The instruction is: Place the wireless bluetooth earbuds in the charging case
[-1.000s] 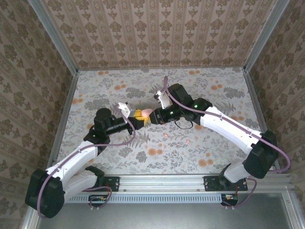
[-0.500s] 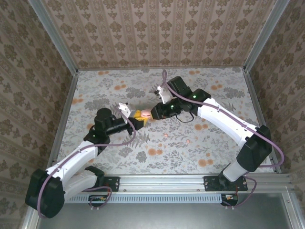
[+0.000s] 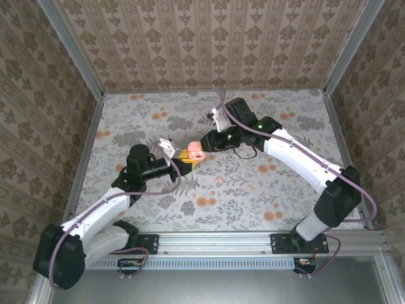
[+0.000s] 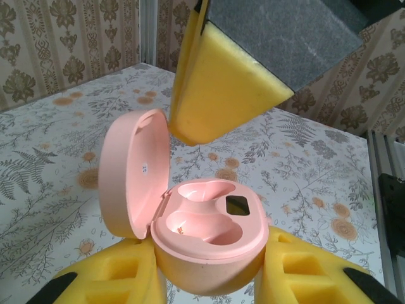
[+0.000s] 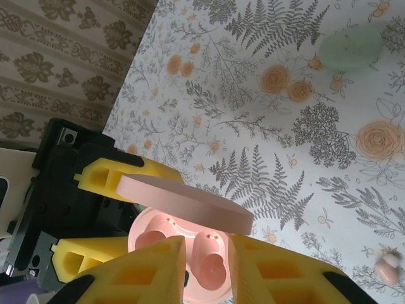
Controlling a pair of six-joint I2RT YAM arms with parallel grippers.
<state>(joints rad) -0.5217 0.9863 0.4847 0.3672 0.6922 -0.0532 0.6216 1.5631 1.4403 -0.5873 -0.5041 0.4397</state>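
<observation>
Pink charging case (image 4: 209, 234) clamped between yellow foam pads (image 4: 120, 278) of left gripper (image 4: 212, 278), lid flipped open, both wells look empty from left wrist view. Sits about mid-table in top view. Right gripper (image 5: 209, 272) right over open case, pads partly apart; pink blob between them, can't tell if bud or case well, so its grip is unclear tbh. Loose pink earbud (image 5: 384, 271) lying on floral table (image 5: 253, 95), well apart from case. Mint case (image 5: 351, 49) on table further off.

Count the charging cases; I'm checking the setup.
2. An open pale pink rounded plastic case is held in the left fingers; a pale mint-green rounded case lies on the floral table. Others may be hidden.
</observation>
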